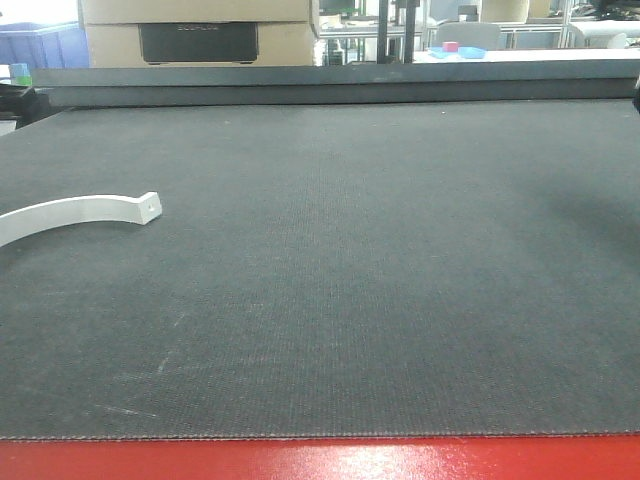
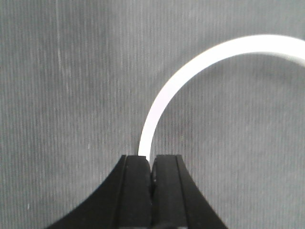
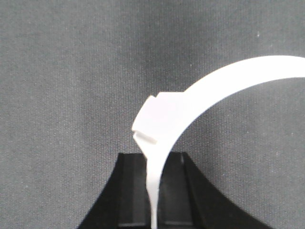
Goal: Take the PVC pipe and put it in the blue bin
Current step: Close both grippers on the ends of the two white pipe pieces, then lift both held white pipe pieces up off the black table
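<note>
The dark-matted desk [image 1: 380, 280] has a curved white PVC pipe section [image 1: 80, 212] at its left edge, arcing rightward to a free tabbed end. The left end effector [image 2: 151, 162], the nearer one, is clamped on its thin end. The right end effector [image 3: 153, 160] appears closed around a similar tabbed section [image 3: 228, 78], which lies outside the front view. The blue bin is not seen on the desk.

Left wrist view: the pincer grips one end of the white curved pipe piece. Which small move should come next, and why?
Probably a short, straight lift. The left pincer is shut on the end of the white curved piece, whose arc seems low over the dark mat. Raising it first should avoid dragging it across the mat.
</note>
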